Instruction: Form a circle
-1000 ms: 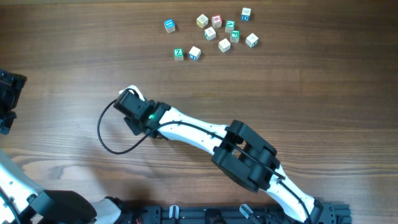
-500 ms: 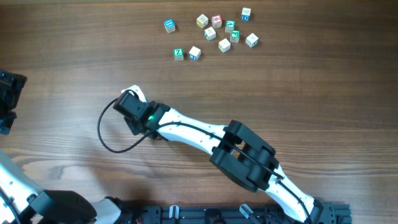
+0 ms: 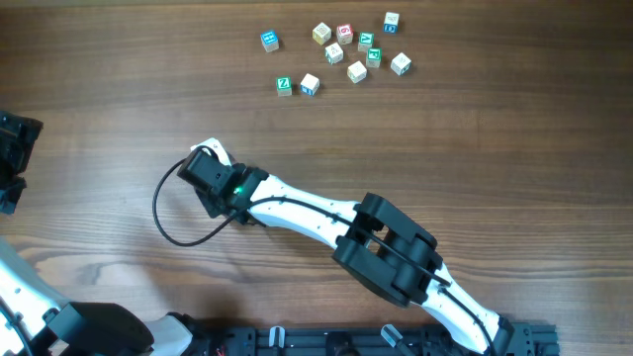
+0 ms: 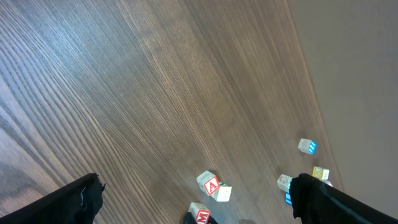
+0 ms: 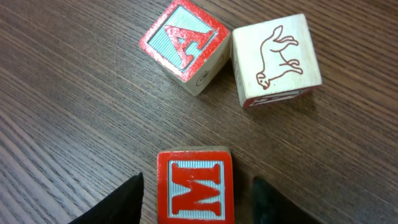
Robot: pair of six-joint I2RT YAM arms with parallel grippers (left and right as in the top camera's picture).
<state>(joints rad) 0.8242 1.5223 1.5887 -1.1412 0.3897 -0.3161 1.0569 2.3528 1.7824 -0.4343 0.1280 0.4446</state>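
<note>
Three pale wooden cubes lie close together in the right wrist view: a red M cube [image 5: 195,183], a red A cube [image 5: 185,45] and a cube with a red animal drawing [image 5: 277,59]. My right gripper [image 5: 198,202] is open, its dark fingers standing either side of the M cube with a gap on each side. The M cube rests on the wood. In the overhead view the right wrist [image 3: 213,178] covers most of this group. My left gripper [image 4: 199,199] is open and empty, far to the left [image 3: 10,163], looking toward the same cubes [image 4: 208,183].
Several blue-, green- and red-printed cubes [image 3: 336,54] are scattered at the far middle of the wooden table [image 3: 495,138]. A black cable loop [image 3: 163,218] hangs beside the right wrist. The right arm [image 3: 386,247] stretches from the near right edge.
In the overhead view the right wrist has crept slightly to the left. The left arm and the scattered cubes have not moved.
</note>
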